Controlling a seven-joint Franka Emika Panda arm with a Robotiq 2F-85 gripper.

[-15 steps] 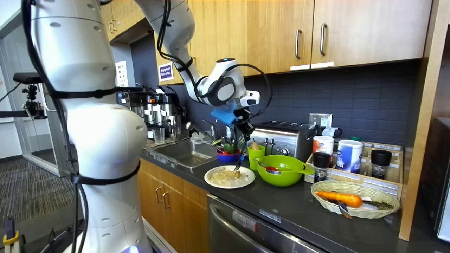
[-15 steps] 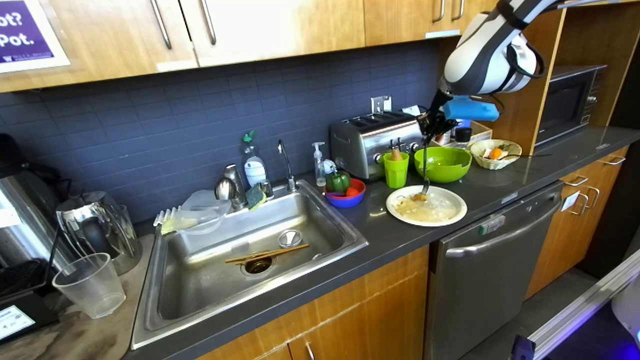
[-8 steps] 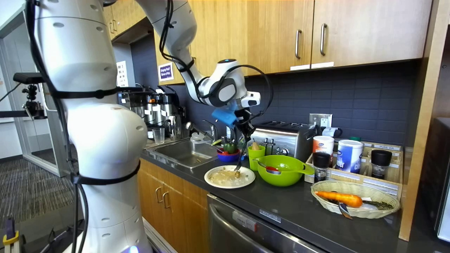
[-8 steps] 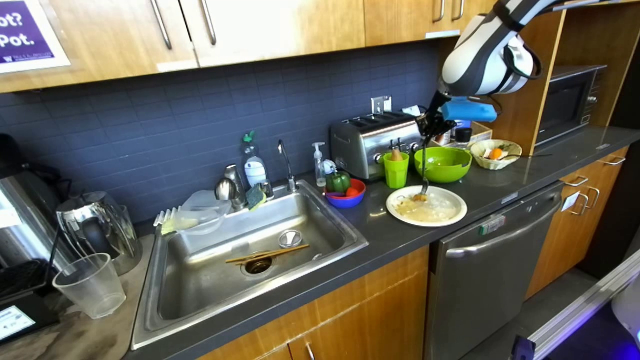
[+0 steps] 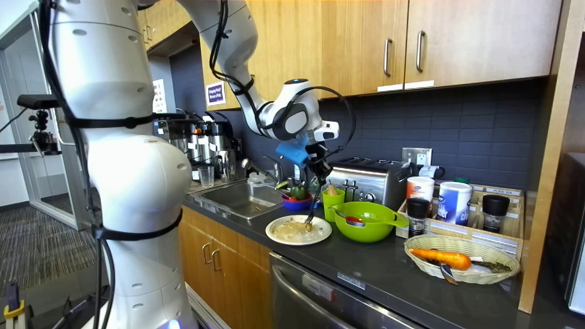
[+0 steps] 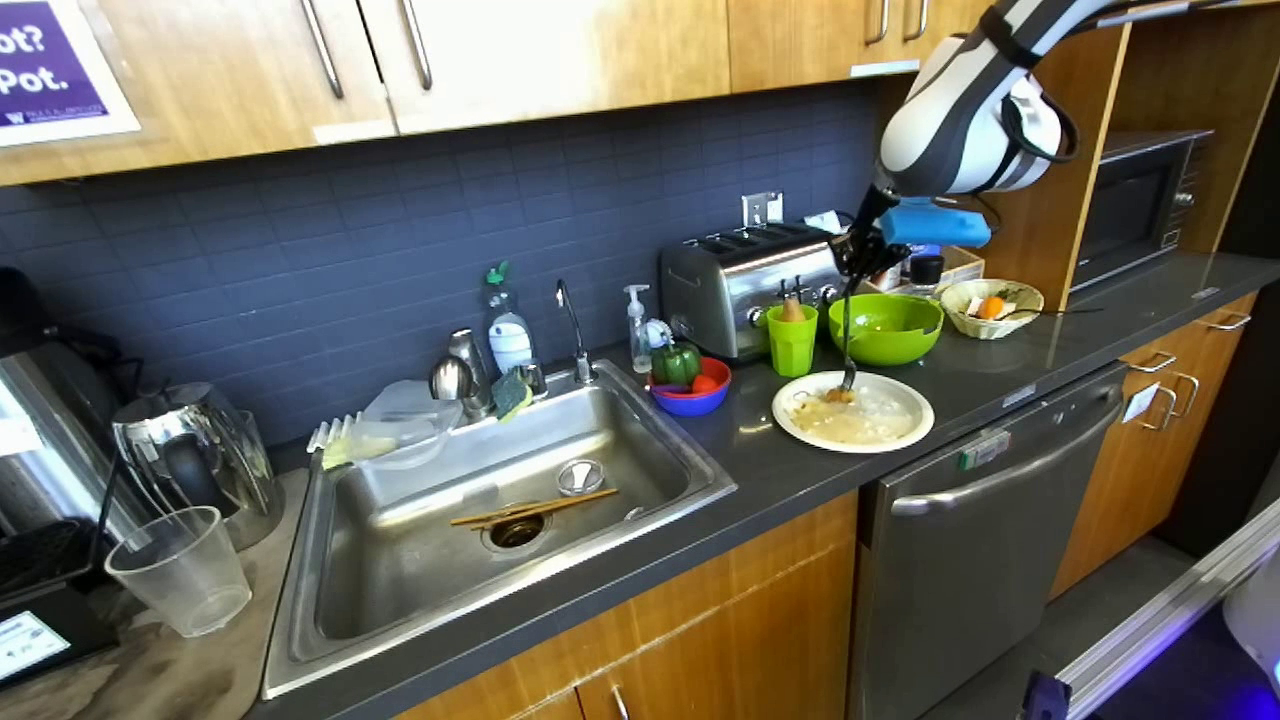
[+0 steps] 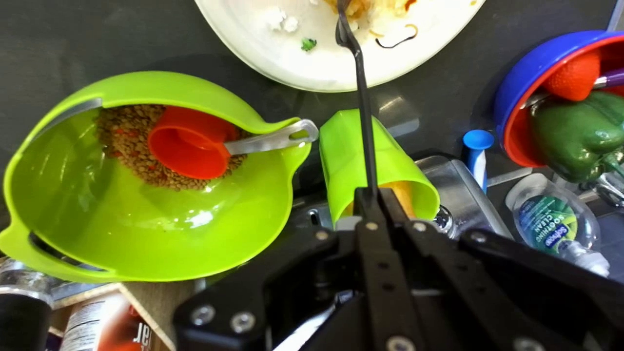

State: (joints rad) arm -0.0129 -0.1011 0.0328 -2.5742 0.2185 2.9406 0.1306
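Note:
A thin dark utensil [image 7: 363, 112] is pinched between the fingertips of my gripper [image 7: 374, 196]. Its handle runs out to the white plate [image 7: 319, 84], where its far end rests in or just over brownish food. Whether that end is a fork or a spoon I cannot tell. In both exterior views my gripper [image 6: 855, 262] hangs above the plate [image 6: 850, 447], the utensil [image 6: 847, 325] nearly upright below it. Behind the utensil in the wrist view stands a green cup [image 7: 343, 146] with something yellowish inside. Beside the cup is a green bowl [image 7: 234, 214] with brown grains and a red measuring cup [image 7: 187, 141].
A blue bowl [image 7: 512, 83] holds a red one with a green pepper [image 7: 580, 131]. The toaster [image 5: 361, 178] stands behind the cup, the sink [image 6: 500, 560] beyond the blue bowl. A basket [image 5: 425, 269] with a carrot and a wooden organizer [image 5: 514, 219] are past the green bowl.
The arm and gripper have shifted very slightly, toward the sink side, with the utensil still in the grip. Its lower end stays at the same food on the plate.

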